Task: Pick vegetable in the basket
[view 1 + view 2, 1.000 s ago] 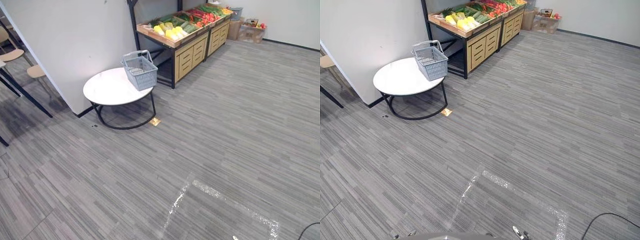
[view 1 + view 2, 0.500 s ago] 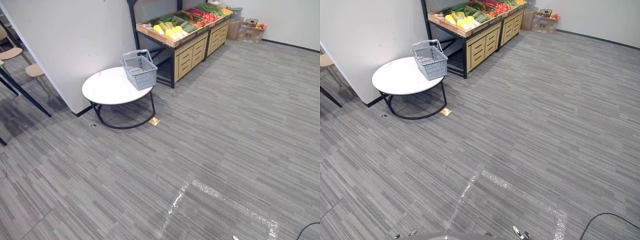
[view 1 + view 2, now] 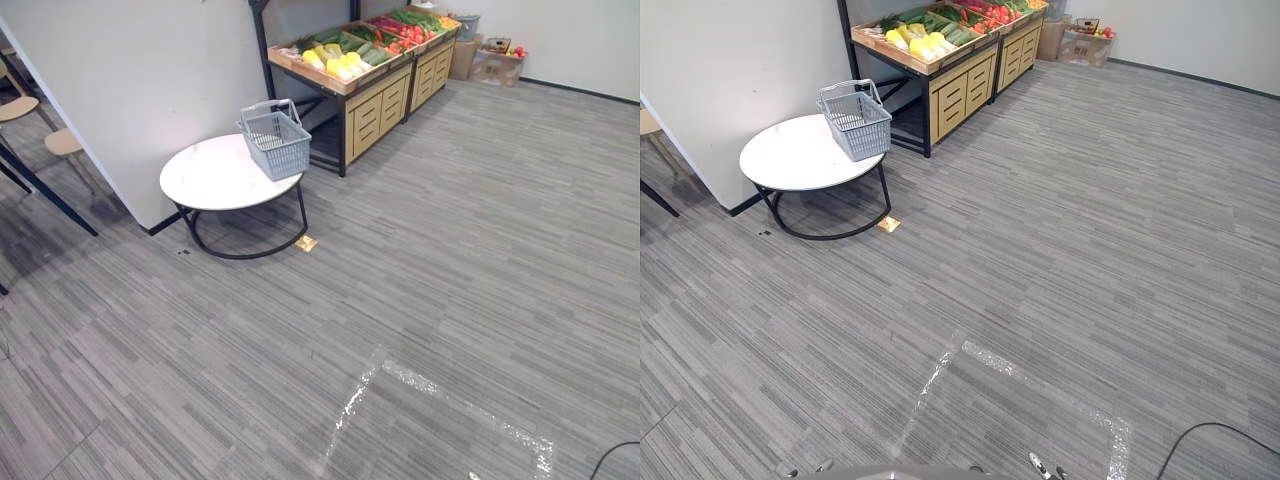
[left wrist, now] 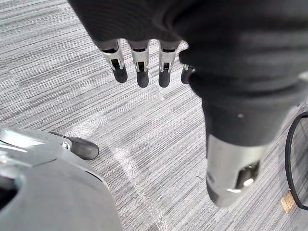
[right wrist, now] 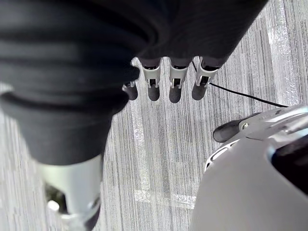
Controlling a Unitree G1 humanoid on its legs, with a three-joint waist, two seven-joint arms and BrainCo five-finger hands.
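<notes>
Left wrist view had the left hand (image 4: 143, 72) hanging with its fingers straight and loose, nothing in it, just floor (image 4: 57, 96) below. Way out ahead of that hand and off to its own side sat the round white bench (image 3: 205, 178). The grey basket (image 3: 278, 145) was on the bench edge nearest the produce stand (image 3: 378, 105), handle standing up. The vegetables (image 3: 338, 64) were piled on top of that stand, further ahead again and well apart from both hands. Right hand (image 5: 174, 84) was the same deal, fingers relaxed and empty.

My guess is those veg are light, firm and smooth-skinned, maybe a bit slippery. So wrap around the middle of one, no hard squeeze. Basket looked like light, stiff plastic mesh, so I'd take it by the handle.
</notes>
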